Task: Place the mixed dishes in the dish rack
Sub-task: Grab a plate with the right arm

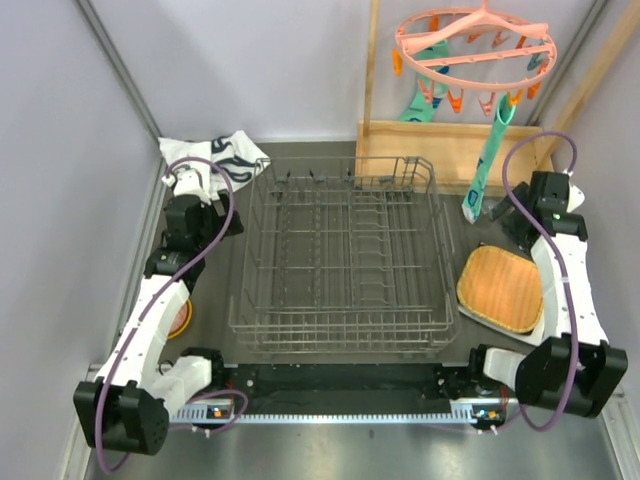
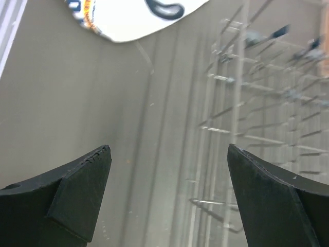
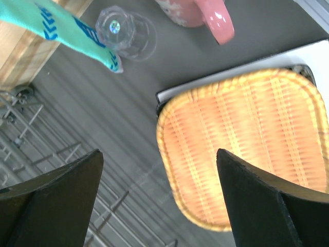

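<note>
The dish rack (image 1: 345,260), a big grey wire basket, stands mid-table with nothing in it. To its right lies the yellow woven plate (image 1: 500,288) (image 3: 252,144), stacked on a black plate whose edge (image 3: 159,109) just shows and a pale plate (image 3: 288,56). Beyond them stand a small clear glass (image 3: 126,33) and a pink cup (image 3: 205,13). My right gripper (image 1: 522,222) (image 3: 159,154) hovers open above the yellow plate's left rim, holding nothing. My left gripper (image 1: 190,200) (image 2: 168,148) is open over bare table left of the rack (image 2: 267,103). An orange bowl (image 1: 180,318) peeks out under the left arm.
A white printed cloth (image 1: 215,155) (image 2: 133,15) lies at the back left. A light wooden stand with upright posts is at the back. Teal socks (image 1: 487,165) (image 3: 56,25) hang from a pink peg hanger (image 1: 475,45) down near the glass.
</note>
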{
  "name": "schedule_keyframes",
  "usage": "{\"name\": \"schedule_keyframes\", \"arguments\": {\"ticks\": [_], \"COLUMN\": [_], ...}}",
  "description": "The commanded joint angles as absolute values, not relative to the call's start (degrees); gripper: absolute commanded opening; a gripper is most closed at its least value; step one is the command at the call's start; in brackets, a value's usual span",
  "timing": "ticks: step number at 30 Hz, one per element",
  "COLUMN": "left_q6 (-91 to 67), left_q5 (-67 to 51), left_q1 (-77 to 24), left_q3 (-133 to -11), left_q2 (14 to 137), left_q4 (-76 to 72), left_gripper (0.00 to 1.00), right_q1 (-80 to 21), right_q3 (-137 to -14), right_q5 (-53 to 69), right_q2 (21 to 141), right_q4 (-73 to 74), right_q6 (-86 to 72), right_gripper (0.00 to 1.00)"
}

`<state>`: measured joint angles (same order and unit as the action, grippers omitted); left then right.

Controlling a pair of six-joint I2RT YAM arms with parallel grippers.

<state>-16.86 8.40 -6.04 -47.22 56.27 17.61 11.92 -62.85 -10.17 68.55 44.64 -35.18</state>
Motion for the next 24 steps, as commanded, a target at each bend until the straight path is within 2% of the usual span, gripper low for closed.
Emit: {"name": "schedule_keyframes", "arguments": {"ticks": [1,5,14,24], "left_q6": [-19.16,-18.81,-18.10,-18.37], "left_q5": [5.01,4.83,4.57,4.31], "left_q1": [-6.15,-6.15,-6.15,-6.15], "left_q3": [-54.22,-58.61,-58.89,-56.78], "left_q2": [55.81,56.95,57.39,55.46], "left_q4": [18.98,21.00,22.15,22.41], "left_gripper": [0.99,0.99,0.99,0.99], "right_q1": [12.39,12.48,12.39,6.43], "right_q3": [-62.40,-63.10,-58.46,-57.57], "right_q5": [-9.32,-8.18,-0.53,-6.76], "right_q2": [64.25,64.33,71.53,77.07], "right_q4": [47.81,49.74,49.57,48.34], "right_q6": [-36.56,-36.48,-33.40,-34.54], "right_gripper": [0.92,0.93,0.89,0.87]}}
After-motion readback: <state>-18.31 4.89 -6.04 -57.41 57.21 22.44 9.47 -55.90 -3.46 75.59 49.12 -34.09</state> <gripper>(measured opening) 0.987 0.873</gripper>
